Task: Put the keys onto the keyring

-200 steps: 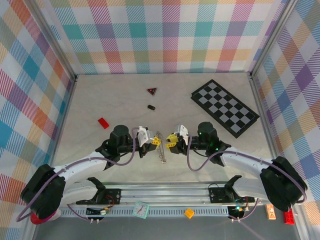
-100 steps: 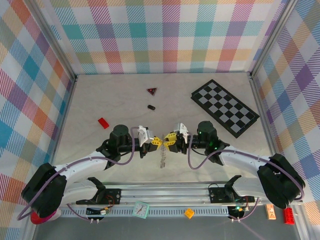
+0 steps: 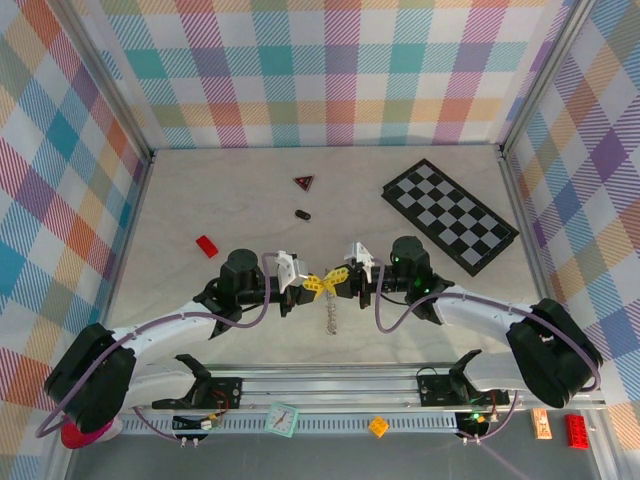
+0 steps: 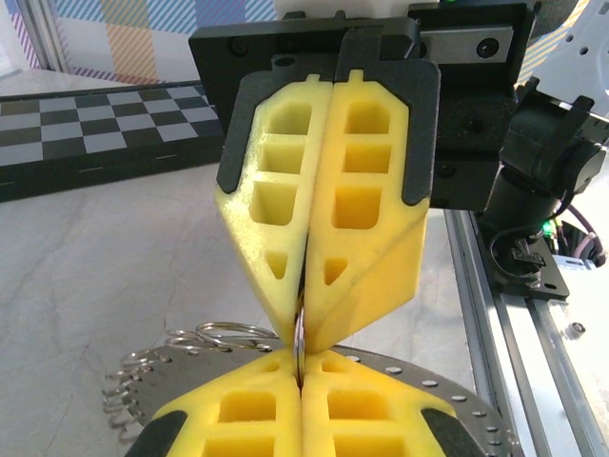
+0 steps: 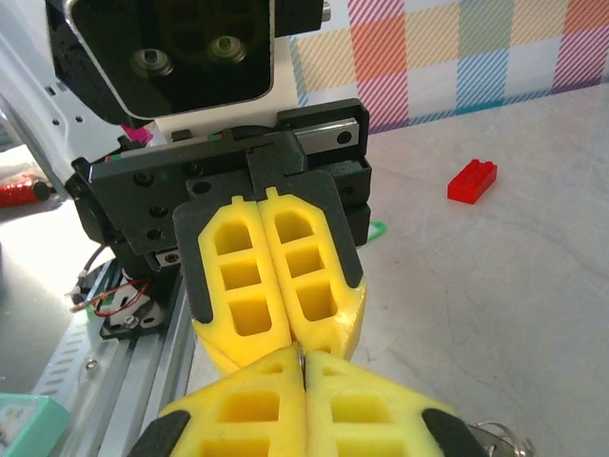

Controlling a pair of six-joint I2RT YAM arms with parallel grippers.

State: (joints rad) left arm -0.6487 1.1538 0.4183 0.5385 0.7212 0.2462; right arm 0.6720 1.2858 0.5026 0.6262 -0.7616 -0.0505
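Left gripper (image 3: 314,284) pressed shut, tip to tip against the right gripper (image 3: 337,281), which is also closed. Both sets of yellow fingers pinch the same thin metal edge of the keyring (image 3: 328,315), seen as a sliver in the seam between each pair. Arms reach in from opposite sides, wrists roughly level. From overhead the keyring reads as a narrow grey streak, edge-on. Its long axis runs from the joined tips back toward the arm bases, crosswise to the line of the two grippers. From the left wrist, the keys (image 4: 143,371) fan out as small loops just below and beside the left fingertips.
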